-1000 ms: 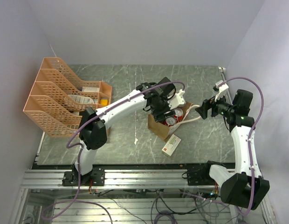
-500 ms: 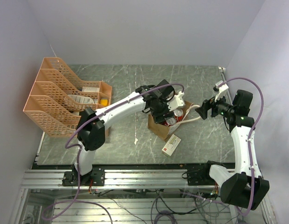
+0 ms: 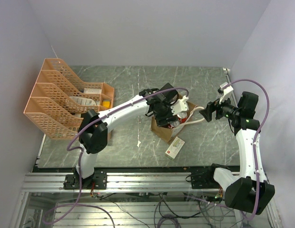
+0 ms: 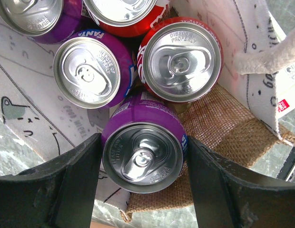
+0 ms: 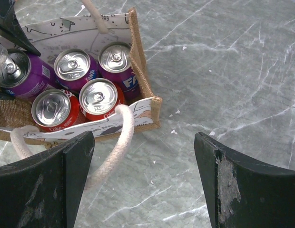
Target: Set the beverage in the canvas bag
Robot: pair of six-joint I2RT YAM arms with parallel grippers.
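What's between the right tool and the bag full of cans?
Only a cream rope handle of the tan canvas bag, over grey marble table, reaches toward the right tool; right wrist view shows it.

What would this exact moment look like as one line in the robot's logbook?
left gripper: shut on purple can | can: inside canvas bag, beside four other cans | right gripper: open, empty, beside bag

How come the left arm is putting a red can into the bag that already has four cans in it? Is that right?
Not quite. The can gripped by the left end effector is purple, not red, as the left wrist view shows. The rest holds: the canvas bag already has four other cans standing in it.
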